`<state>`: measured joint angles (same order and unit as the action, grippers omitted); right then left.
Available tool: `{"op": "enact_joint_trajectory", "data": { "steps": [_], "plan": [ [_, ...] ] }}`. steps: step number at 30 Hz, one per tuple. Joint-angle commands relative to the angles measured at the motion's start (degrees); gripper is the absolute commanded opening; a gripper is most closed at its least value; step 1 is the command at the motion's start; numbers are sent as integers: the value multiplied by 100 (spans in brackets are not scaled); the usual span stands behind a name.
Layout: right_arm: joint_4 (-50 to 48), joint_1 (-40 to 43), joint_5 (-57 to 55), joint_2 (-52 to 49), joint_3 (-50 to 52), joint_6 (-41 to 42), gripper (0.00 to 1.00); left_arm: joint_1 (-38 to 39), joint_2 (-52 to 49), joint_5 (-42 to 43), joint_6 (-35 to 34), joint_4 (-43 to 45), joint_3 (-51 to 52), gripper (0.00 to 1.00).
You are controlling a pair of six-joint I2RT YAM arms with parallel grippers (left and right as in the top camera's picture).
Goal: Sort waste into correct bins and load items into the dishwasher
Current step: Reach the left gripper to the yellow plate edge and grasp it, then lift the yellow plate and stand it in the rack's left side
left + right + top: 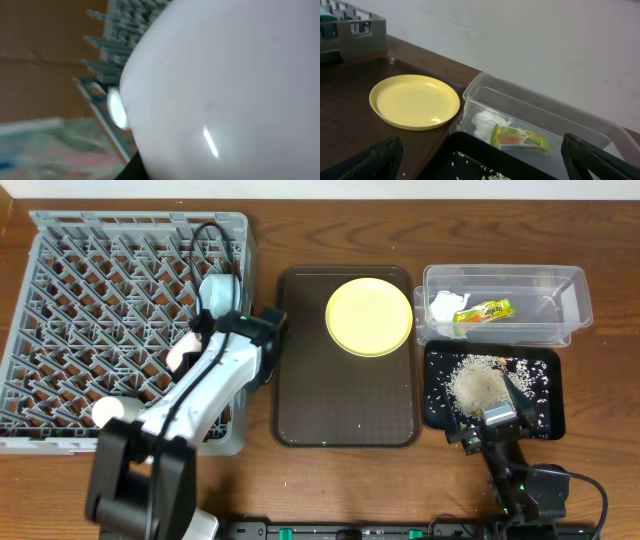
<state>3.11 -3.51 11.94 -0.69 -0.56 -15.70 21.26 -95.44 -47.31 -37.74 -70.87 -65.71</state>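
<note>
My left gripper is over the grey dish rack, just opening to let go of the white bowl. The bowl's glossy side fills the left wrist view. The light-blue bowl and the small white cup sit in the rack. The yellow plate lies on the dark-brown tray and also shows in the right wrist view. My right gripper is open and empty over the black tray's front edge. The chopsticks are out of view.
The clear tub holds the white napkin and the snack wrapper; both show in the right wrist view, napkin and wrapper. Rice crumbs lie piled in the black tray.
</note>
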Motion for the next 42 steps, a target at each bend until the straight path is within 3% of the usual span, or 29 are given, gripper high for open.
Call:
{"op": "enact_joint_trajectory", "data": {
  "steps": [1, 4, 10, 13, 18, 23, 31, 38, 42],
  "plan": [
    [-7, 103, 11, 37, 26, -63, 99, -28, 686, 1593, -50, -37, -254, 31],
    [-7, 103, 11, 37, 26, -63, 99, -28, 1220, 2789, -48, 271, -262, 48],
    [-7, 103, 11, 37, 26, -63, 99, -28, 1884, 4684, -22, 994, -262, 54],
    [-7, 103, 11, 37, 26, -63, 99, 55, 1912, 5490, 627, 1587, -260, 54],
    [-7, 103, 11, 37, 26, -63, 99, 494, 1526, 5633, 1539, 2706, -212, 55],
    [-7, 103, 11, 37, 26, -63, 99, 686, 568, 5759, 1602, 3906, -212, 55],
    [-7, 103, 11, 37, 26, -63, 99, 675, -1117, 6577, 83, 5300, -214, 54],
    [-7, 103, 11, 37, 26, -63, 99, 673, -1519, 6590, -140, 5904, -212, 54],
    [-7, 103, 11, 37, 26, -63, 99, 671, -1808, 6601, -424, 6011, -212, 49]
  ]
}}
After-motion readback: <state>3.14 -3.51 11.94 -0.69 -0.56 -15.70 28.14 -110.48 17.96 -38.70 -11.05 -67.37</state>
